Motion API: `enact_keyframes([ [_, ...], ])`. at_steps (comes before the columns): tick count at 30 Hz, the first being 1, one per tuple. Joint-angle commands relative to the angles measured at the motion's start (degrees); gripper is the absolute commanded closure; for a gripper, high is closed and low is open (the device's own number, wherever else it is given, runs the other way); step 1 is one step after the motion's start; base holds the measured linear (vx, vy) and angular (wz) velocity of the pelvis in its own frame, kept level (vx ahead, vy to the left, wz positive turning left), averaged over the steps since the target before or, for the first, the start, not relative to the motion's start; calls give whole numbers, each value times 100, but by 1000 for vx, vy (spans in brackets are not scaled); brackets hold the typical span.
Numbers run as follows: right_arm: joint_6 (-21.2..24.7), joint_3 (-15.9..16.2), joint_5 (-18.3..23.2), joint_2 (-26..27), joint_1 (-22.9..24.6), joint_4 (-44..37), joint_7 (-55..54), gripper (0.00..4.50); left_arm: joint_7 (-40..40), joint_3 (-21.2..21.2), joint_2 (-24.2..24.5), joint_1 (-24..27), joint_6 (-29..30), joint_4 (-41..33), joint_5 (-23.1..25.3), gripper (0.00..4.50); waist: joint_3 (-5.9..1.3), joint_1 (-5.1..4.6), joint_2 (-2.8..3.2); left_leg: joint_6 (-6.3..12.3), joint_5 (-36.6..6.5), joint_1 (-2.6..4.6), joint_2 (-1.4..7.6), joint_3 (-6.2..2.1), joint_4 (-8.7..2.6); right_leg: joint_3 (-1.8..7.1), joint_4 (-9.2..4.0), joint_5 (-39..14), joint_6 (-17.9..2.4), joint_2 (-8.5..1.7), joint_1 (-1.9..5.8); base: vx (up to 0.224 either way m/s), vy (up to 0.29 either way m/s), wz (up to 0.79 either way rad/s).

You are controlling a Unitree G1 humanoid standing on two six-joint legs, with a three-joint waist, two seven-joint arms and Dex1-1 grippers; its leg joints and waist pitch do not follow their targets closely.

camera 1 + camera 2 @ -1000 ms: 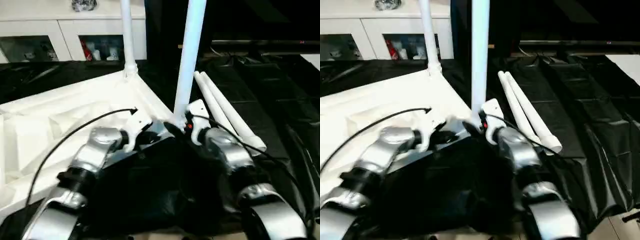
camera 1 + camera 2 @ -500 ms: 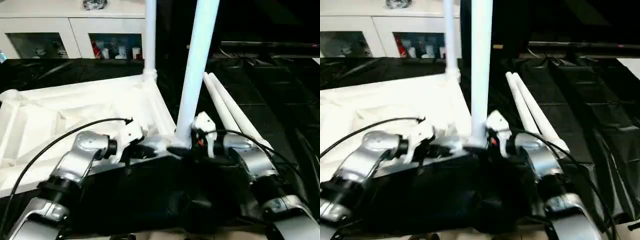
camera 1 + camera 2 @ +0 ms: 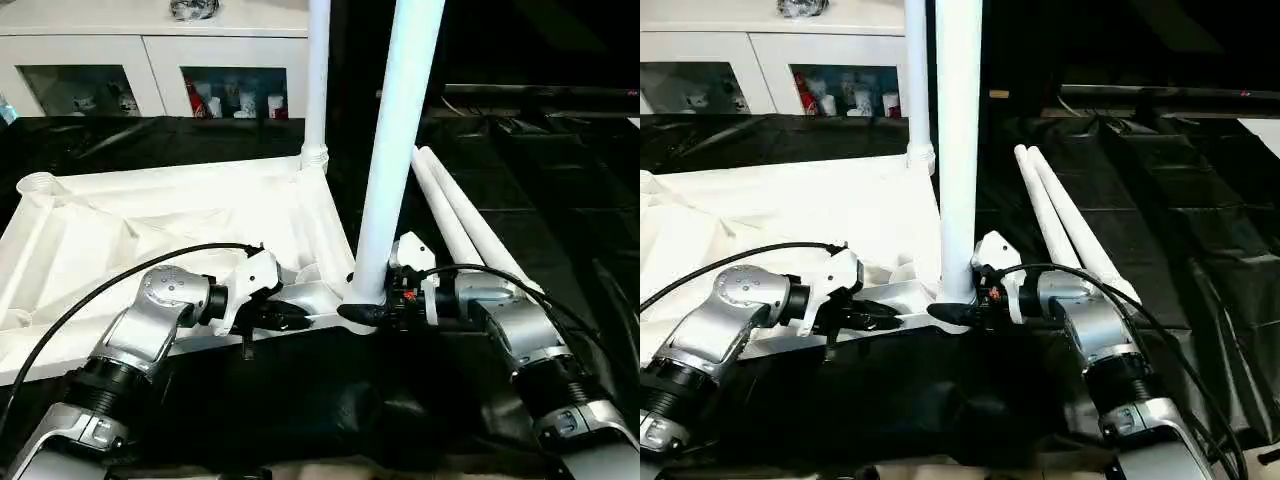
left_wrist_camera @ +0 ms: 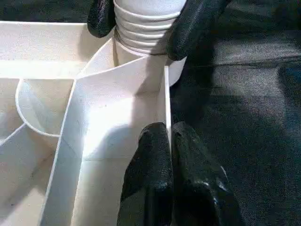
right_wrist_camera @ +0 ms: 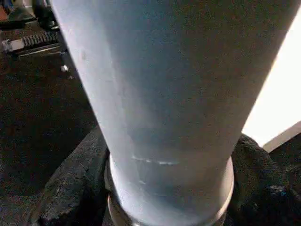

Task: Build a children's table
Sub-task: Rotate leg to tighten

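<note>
The children's table lies upside down as a white ribbed top (image 3: 150, 215) on the black cover. One leg (image 3: 318, 90) stands upright in the far corner socket. A second leg (image 3: 400, 160) stands in the near corner socket. Two loose legs (image 3: 455, 215) lie side by side to the right. My right gripper (image 3: 365, 312) is around the near leg's ribbed base, with a black finger (image 4: 193, 23) pressed against each side of it. My left gripper (image 4: 170, 134) is shut on the thin rim wall of the top, just left of that corner.
A white cabinet (image 3: 150, 60) with glass doors stands along the back. An empty round socket (image 3: 38, 185) shows at the top's far left corner. A black cable (image 3: 100, 295) loops from my left wrist over the top. Wrinkled black sheet (image 3: 540, 180) spreads to the right.
The head camera has shifted and tilted, so the whole picture moved. My right gripper's fingers have drawn in around the near leg's base. The left gripper stays pinched on the rim.
</note>
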Motion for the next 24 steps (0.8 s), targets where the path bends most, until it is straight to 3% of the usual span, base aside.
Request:
enact_keyframes([
  [1,54,101,-105,262,-40,161,-473,173,147,1,-342,-166,-21,-254,-212,450,-381,-30,3,-36,-1713,109,212,-128,-404,267,-481,-1915,-1057,-391,228,0,0,0],
  [2,118,-30,-264,528,-145,473,-1259,173,607,89,-550,-314,53,-59,-132,450,-382,-50,0,-64,-1734,114,209,-132,-405,267,-490,-1995,-1023,-389,226,0,0,0],
  [3,118,-30,-264,528,-145,473,-1259,173,607,89,-550,-314,53,-59,-132,450,-374,-72,14,-95,-1750,125,209,-127,-404,272,-490,-2021,-1036,-380,196,0,0,0],
  [7,343,-505,-146,1287,-408,1092,-2713,173,1500,163,-1020,-672,278,306,84,450,-365,-146,-23,-182,-1925,142,176,-155,-410,259,-544,-2409,-913,-399,204,0,0,0],
  [9,361,-563,-129,1379,-453,1169,-2891,173,1657,175,-1085,-730,317,372,128,450,-368,-170,-7,-164,-1911,144,182,-156,-406,266,-551,-2390,-899,-400,202,0,0,0],
  [11,230,-672,-193,1691,-697,1570,-3620,173,2332,246,-1399,-1004,418,719,302,450,-375,-197,-4,-153,-1837,139,167,-143,-401,266,-554,-2318,-886,-386,195,0,0,0],
  [14,-60,-561,-360,1868,-833,1786,-3800,173,2599,264,-1597,-1161,438,909,367,450,-384,-191,6,-132,-1793,118,169,-139,-393,264,-539,-2110,-930,-389,208,0,0,0],
  [15,-144,-561,-342,1935,-868,1824,-3721,117,2602,248,-1646,-1194,399,944,378,450,-387,-185,2,-117,-1781,129,168,-136,-393,264,-545,-2068,-930,-389,210,0,0,0],
  [16,-183,-598,-326,1992,-905,1861,-3693,103,2572,226,-1676,-1211,355,958,381,450,-397,-184,-14,-60,-1706,109,161,-132,-386,268,-521,-1914,-964,-386,229,0,0,0],
  [24,-462,-764,-124,1672,-874,1710,-3105,46,1792,54,-1424,-893,75,585,204,450,-401,-173,-14,60,-1636,99,181,-129,-389,267,-504,-1793,-1024,-402,249,0,0,0],
])
